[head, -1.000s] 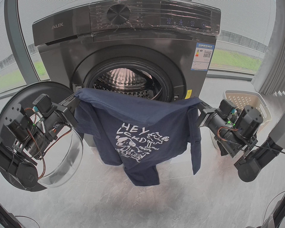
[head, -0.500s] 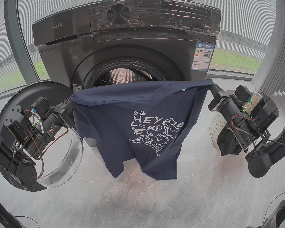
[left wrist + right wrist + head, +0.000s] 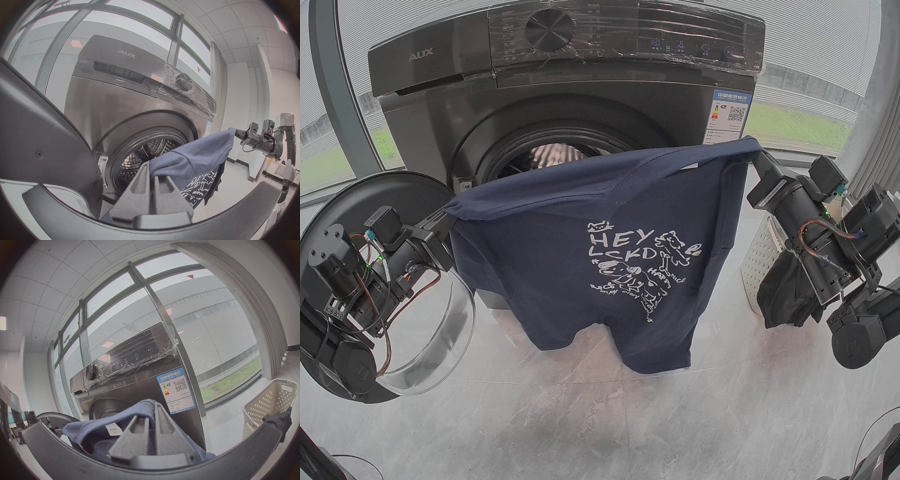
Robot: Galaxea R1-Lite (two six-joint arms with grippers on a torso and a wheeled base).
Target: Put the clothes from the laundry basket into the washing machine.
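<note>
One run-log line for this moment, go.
navy T-shirt: hangs spread before washing machine opening, not inside | left gripper: shut on one end | right gripper: shut on other end, higher | door: open

Drum (image 3: 550, 157) mostly behind T-shirt (image 3: 550, 275)

Bright daylight from the windows (image 3: 218, 321); fisheye bending at every edge.

Head camera looks down on the dark grey washing machine (image 3: 562, 94); the 2 wrist cameras face it from opposite sides.
</note>
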